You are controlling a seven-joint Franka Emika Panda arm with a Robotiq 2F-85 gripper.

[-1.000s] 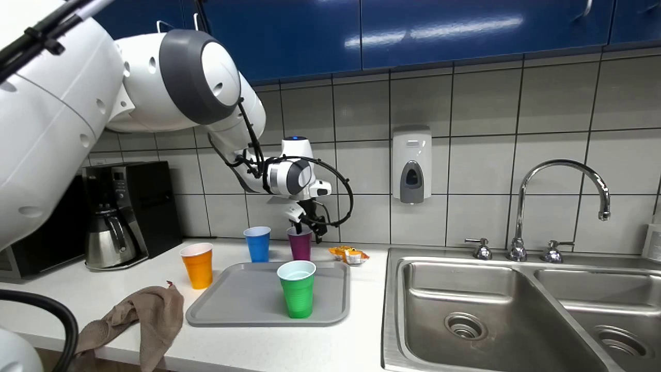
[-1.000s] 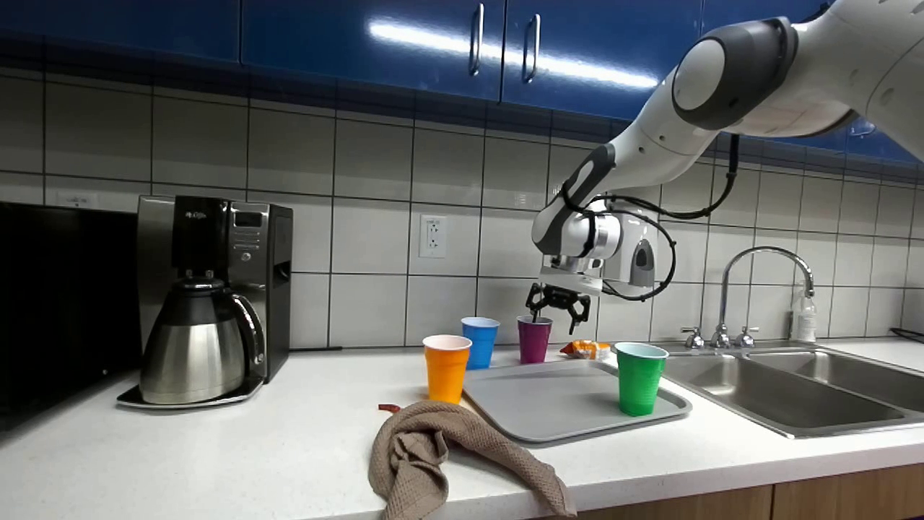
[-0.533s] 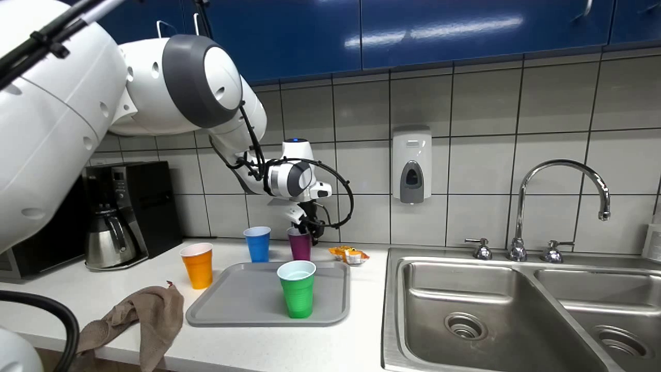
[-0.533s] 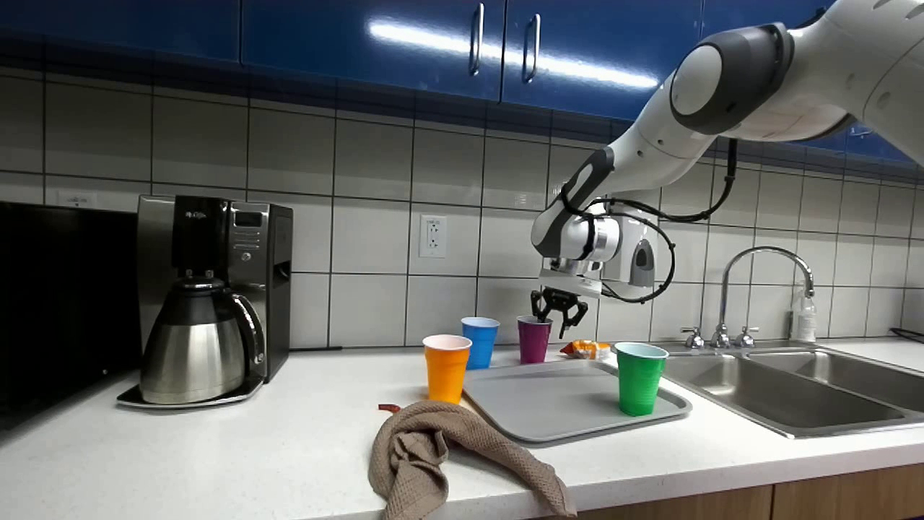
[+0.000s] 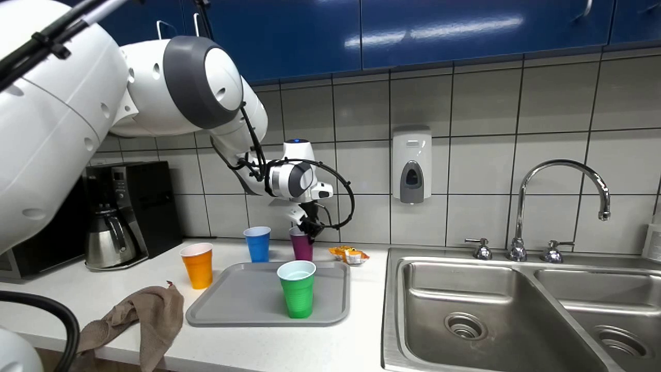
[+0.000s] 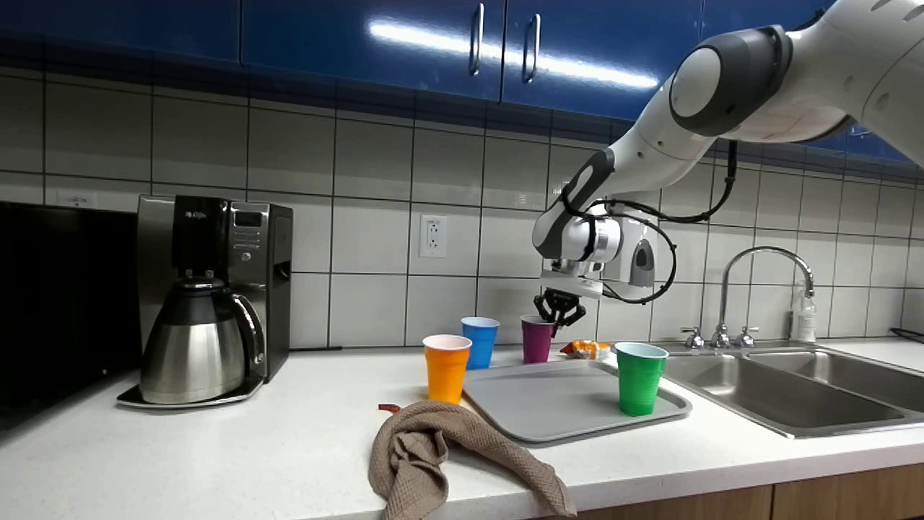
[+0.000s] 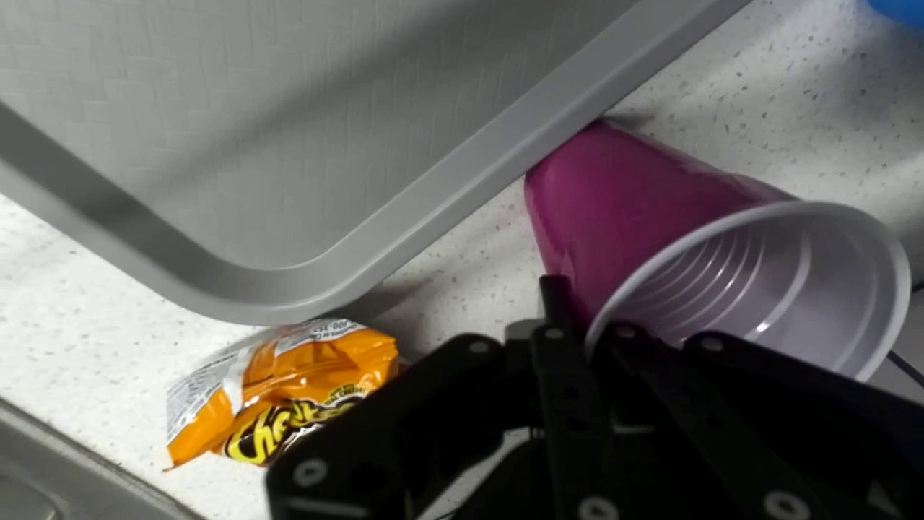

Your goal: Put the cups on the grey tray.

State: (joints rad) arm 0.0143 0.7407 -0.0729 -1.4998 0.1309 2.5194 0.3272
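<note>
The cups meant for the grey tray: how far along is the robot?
Done: the green cup stands on the grey tray. In hand: the gripper is shut on the purple cup, which is not yet on the tray. Left: the blue cup and the orange cup stand on the counter, off the tray.

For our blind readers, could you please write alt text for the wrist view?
The robot's fingers pinch a purple cup at its rim, its pale inside showing. A tray fills the upper left, a snack bag lies by its corner, and part of a blue cup shows at top right.
</note>
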